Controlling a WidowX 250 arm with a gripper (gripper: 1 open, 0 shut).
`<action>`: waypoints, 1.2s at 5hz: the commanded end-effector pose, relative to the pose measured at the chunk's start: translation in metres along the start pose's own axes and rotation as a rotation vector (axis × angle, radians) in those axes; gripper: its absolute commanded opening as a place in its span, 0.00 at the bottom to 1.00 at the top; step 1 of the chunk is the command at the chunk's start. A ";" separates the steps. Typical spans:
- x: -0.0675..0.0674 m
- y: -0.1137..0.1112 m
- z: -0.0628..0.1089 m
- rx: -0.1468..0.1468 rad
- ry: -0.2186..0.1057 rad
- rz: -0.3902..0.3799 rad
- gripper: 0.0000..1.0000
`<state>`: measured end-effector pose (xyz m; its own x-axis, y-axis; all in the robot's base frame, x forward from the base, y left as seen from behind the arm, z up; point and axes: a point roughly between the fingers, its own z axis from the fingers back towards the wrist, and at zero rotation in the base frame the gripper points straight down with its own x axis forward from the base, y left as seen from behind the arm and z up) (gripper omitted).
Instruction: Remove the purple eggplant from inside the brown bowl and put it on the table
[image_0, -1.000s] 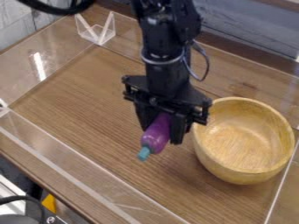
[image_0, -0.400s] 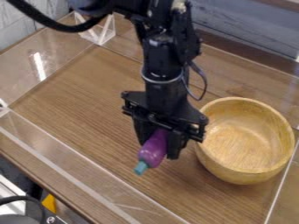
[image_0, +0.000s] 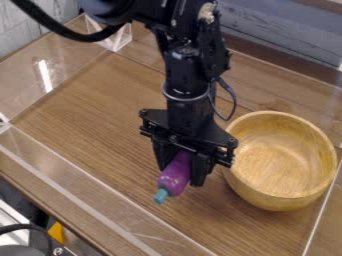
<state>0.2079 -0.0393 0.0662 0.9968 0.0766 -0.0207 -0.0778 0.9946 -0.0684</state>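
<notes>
The purple eggplant (image_0: 175, 176) hangs tilted between the black fingers of my gripper (image_0: 183, 166), which is shut on it. Its teal stem tip (image_0: 160, 196) points down and left, close to the table (image_0: 94, 130) or just touching it; I cannot tell which. The brown bowl (image_0: 281, 160) stands just to the right of the gripper, with nothing inside. The gripper points straight down, left of the bowl's rim.
Clear acrylic walls (image_0: 54, 60) ring the wood-grain tabletop. A small clear stand (image_0: 112, 35) sits at the back left. The black arm (image_0: 185, 60) rises from the gripper toward the top of the view.
The gripper has sunk slightly with the eggplant, bringing the stem tip nearer the tabletop. The bowl has not moved.
</notes>
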 end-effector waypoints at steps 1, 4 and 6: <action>0.001 -0.002 0.002 -0.001 -0.013 -0.006 0.00; -0.002 -0.001 -0.001 0.006 0.007 0.004 1.00; -0.002 0.004 0.003 0.015 0.003 0.018 1.00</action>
<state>0.2008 -0.0365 0.0599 0.9938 0.0906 -0.0647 -0.0938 0.9944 -0.0485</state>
